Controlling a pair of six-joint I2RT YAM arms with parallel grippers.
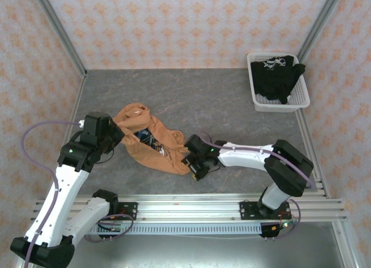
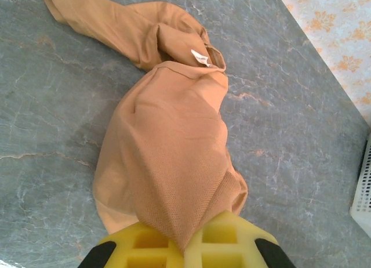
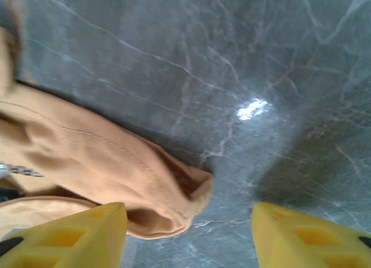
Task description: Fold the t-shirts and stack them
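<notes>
The orange t-shirt [image 1: 152, 141] lies crumpled on the grey table [image 1: 220, 105], a bit of its print showing in the folds. My left gripper [image 1: 119, 134] is shut on the shirt's left edge; in the left wrist view the cloth [image 2: 168, 146] runs up from between the yellow pads [image 2: 232, 242], with the neck label further off. My right gripper [image 1: 193, 163] stands open at the shirt's right end, where a sleeve opening [image 3: 174, 192] lies between the yellow fingers [image 3: 75, 239], nearer the left one. The black t-shirt [image 1: 277, 76] with white print sits in the basket.
The white mesh basket [image 1: 301, 97] stands at the back right corner against the wall. Patterned walls with metal posts close in the table on three sides. The aluminium rail [image 1: 191, 207] holding both arm bases runs along the near edge.
</notes>
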